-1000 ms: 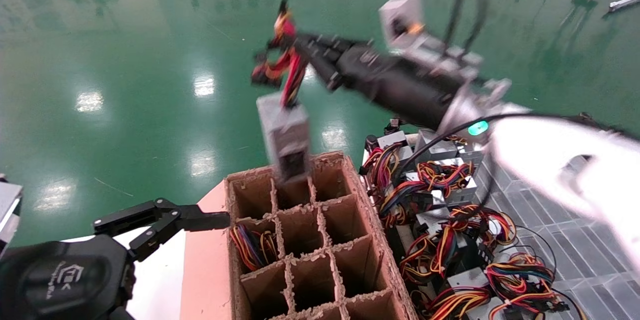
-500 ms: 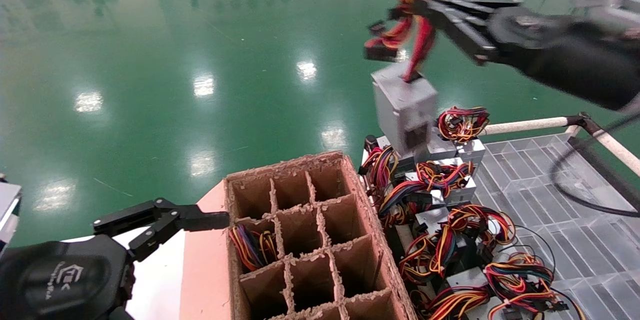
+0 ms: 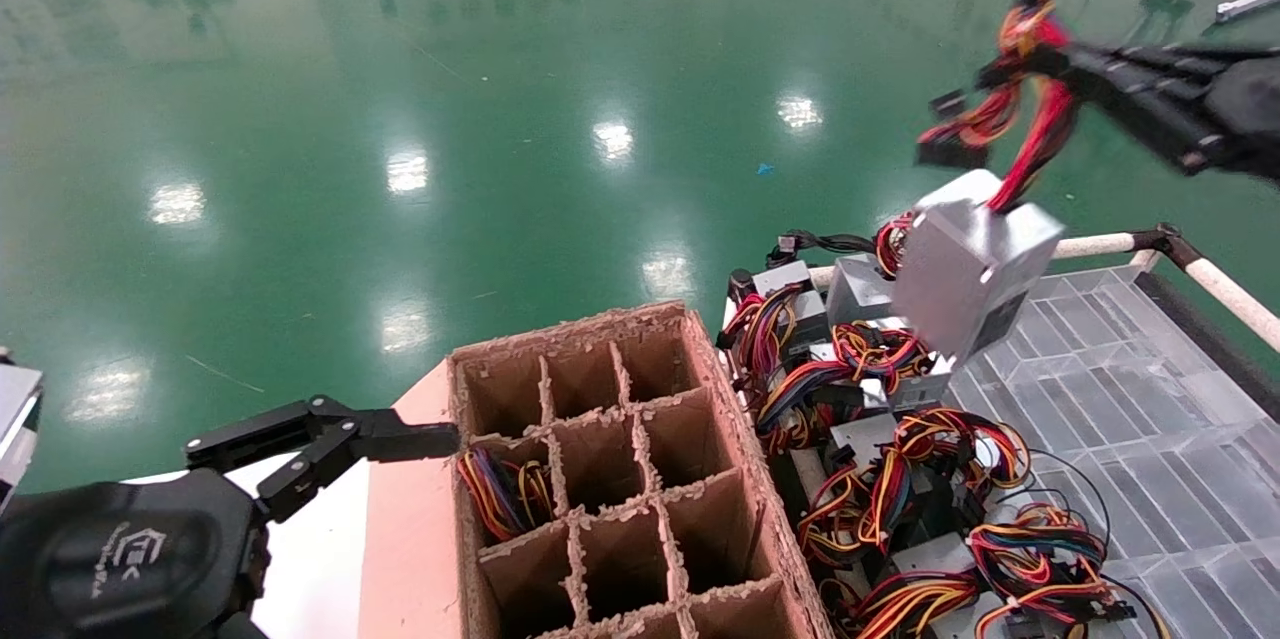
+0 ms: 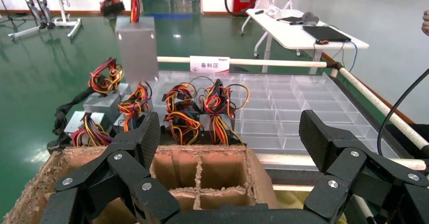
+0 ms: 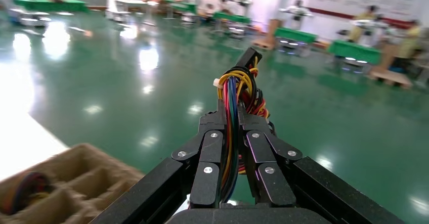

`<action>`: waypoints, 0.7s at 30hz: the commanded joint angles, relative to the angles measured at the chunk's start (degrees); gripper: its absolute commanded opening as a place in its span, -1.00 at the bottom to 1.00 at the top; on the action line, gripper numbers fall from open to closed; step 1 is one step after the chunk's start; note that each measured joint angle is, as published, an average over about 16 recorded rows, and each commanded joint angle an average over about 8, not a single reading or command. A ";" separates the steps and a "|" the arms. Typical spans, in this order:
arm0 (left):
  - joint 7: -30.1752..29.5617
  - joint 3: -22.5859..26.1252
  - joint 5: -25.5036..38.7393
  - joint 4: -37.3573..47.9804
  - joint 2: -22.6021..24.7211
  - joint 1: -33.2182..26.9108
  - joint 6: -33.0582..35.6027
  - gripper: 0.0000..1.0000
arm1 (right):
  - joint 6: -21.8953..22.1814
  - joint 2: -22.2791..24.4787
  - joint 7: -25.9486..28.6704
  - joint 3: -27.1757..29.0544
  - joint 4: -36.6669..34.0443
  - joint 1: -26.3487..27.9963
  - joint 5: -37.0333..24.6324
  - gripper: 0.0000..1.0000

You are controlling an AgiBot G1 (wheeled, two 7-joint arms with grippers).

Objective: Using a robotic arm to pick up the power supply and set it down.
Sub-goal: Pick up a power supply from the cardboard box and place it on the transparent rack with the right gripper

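Note:
The power supply (image 3: 968, 271), a grey metal box, hangs tilted in the air over the back of the heap of similar boxes. Its red, yellow and black wire bundle (image 3: 1035, 109) rises from its top end into my right gripper (image 3: 1050, 64), which reaches in from the right edge. That gripper (image 5: 231, 118) is shut on the bundle (image 5: 238, 90), with the wires running between its fingers. In the left wrist view the same power supply (image 4: 135, 47) dangles far off. My left gripper (image 3: 380, 449) is parked at the lower left, open (image 4: 230, 133) and holding nothing.
A brown cardboard box (image 3: 570, 329) with divider cells stands in front of me; one cell holds wires (image 3: 505, 494). To its right lies a heap of wired grey boxes (image 3: 880, 439) on a clear gridded tray (image 3: 1120, 399) edged by a white rail (image 3: 1100, 244). Green floor lies beyond.
My right gripper has swung to the right with the power supply, from above the cardboard box's back cells to above the heap. The left gripper has not moved.

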 commanded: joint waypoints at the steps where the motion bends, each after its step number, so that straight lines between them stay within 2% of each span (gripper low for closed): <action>1: 0.00 0.00 0.00 0.00 0.00 0.00 0.00 1.00 | 0.68 1.14 -0.02 -0.16 -0.71 0.53 -0.26 -1.00; 8: 0.00 0.01 -0.01 0.00 0.00 0.00 0.00 1.00 | 6.20 0.96 0.01 -0.70 -3.21 0.45 -1.06 -1.00; 21: 0.01 0.02 -0.02 0.00 -0.01 -0.01 -0.01 1.00 | 14.62 -1.15 0.26 -0.85 -4.67 -3.98 -1.39 -1.00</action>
